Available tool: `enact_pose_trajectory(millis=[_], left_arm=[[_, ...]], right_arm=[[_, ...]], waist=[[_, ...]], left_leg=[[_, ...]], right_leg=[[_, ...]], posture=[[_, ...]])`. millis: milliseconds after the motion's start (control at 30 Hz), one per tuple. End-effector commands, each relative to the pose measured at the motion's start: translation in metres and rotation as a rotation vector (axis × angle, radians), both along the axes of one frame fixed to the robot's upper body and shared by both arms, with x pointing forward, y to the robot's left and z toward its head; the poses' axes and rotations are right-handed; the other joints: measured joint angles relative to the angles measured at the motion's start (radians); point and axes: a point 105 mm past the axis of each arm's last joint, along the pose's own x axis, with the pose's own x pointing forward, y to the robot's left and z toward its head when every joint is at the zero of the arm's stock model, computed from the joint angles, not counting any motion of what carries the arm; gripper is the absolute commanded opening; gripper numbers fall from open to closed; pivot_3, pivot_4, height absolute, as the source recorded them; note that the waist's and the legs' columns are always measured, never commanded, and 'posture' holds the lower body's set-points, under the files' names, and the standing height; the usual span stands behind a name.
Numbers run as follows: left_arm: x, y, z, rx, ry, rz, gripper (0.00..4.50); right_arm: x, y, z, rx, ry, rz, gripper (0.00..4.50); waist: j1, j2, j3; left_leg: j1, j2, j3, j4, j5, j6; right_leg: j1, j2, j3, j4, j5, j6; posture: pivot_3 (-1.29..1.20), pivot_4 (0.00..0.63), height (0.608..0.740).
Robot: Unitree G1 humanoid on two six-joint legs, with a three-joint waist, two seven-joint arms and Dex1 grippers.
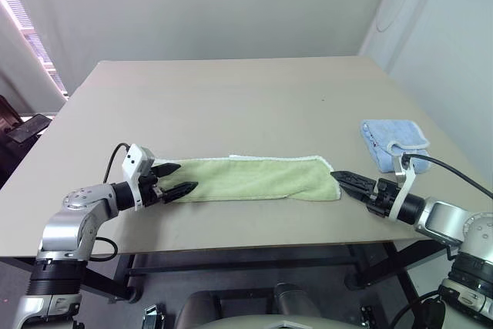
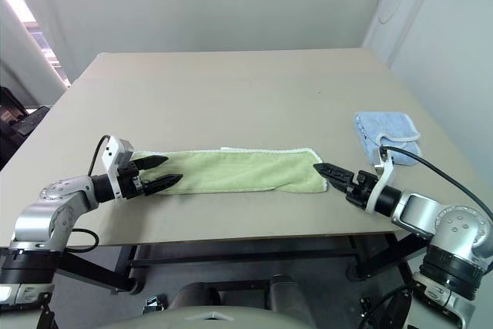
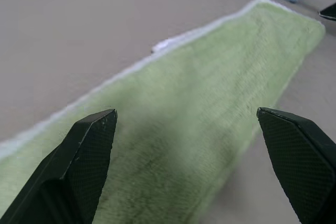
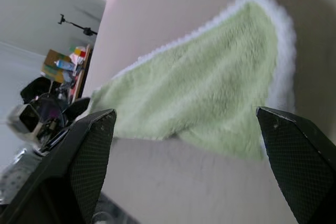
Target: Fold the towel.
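The light green towel (image 1: 254,177) lies flat on the table (image 1: 231,90) as a long, narrow strip with white edging, running left to right near the front edge. My left gripper (image 1: 188,175) is open just above the strip's left end, its fingers (image 3: 89,150) spread wide over the cloth with nothing between them. At the strip's right end, my right gripper (image 1: 337,177) is also open and holds nothing. It points at the towel's rounded corner (image 4: 262,35) from a short way off.
A small light blue cloth (image 1: 393,142) lies folded on the table by its right edge, just behind my right wrist. The table's front edge runs close under both grippers. A dark chair stands off the table at the far left.
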Motion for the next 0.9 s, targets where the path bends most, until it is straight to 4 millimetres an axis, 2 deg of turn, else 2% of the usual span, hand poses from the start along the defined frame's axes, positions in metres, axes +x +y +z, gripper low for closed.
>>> enact_pose_trajectory(millis=[33, 133, 467, 633, 867, 900], left_arm=[[0.003, -0.008, 0.013, 0.015, -0.054, -0.035, 4.50], [0.005, -0.010, 0.012, 0.018, -0.053, -0.039, 4.50], [0.007, -0.011, 0.010, 0.019, -0.051, -0.032, 4.50], [0.004, -0.012, 0.009, 0.014, -0.047, -0.032, 4.50], [0.000, -0.010, 0.006, 0.035, -0.043, -0.028, 4.50], [0.000, -0.009, 0.006, 0.036, -0.044, -0.025, 4.50]], right_arm=[[-0.010, -0.002, 0.002, 0.016, 0.026, 0.033, 4.46], [-0.016, 0.003, -0.002, 0.027, 0.057, 0.060, 4.46], [-0.015, 0.002, -0.021, -0.006, 0.146, 0.007, 4.46], [-0.002, 0.005, -0.029, -0.005, 0.163, -0.052, 4.46], [0.011, 0.014, -0.029, 0.006, 0.150, -0.066, 4.46], [0.011, 0.014, -0.030, -0.012, 0.150, -0.065, 4.09]], waist=[[0.001, 0.000, 0.000], [0.001, 0.000, 0.000], [0.000, 0.000, 0.000], [-0.013, -0.001, -0.001], [-0.032, -0.001, -0.001], [-0.032, -0.001, -0.001]], left_leg=[[0.000, 0.000, 0.000, 0.000, 0.000, 0.000], [-0.002, 0.000, 0.000, -0.001, 0.000, 0.000], [-0.003, 0.000, -0.001, -0.001, 0.000, 0.000], [-0.002, 0.000, -0.002, -0.001, 0.000, 0.000], [0.001, 0.001, -0.005, -0.001, 0.000, 0.000], [0.001, 0.001, -0.005, -0.001, 0.000, 0.000]], right_leg=[[0.000, 0.000, 0.000, -0.001, 0.000, 0.000], [0.000, 0.000, 0.000, -0.003, 0.000, 0.000], [0.000, 0.000, 0.000, -0.004, -0.001, 0.002], [0.000, 0.001, 0.000, -0.004, -0.002, 0.003], [0.002, 0.001, 0.001, -0.005, -0.002, 0.003], [0.002, 0.001, 0.001, -0.005, -0.002, 0.003]], posture=[[0.00, 0.000, 0.729], [0.00, 0.000, 0.729], [0.00, 0.000, 0.729], [0.00, 0.000, 0.729], [0.00, 0.000, 0.729], [0.00, 0.000, 0.729]])
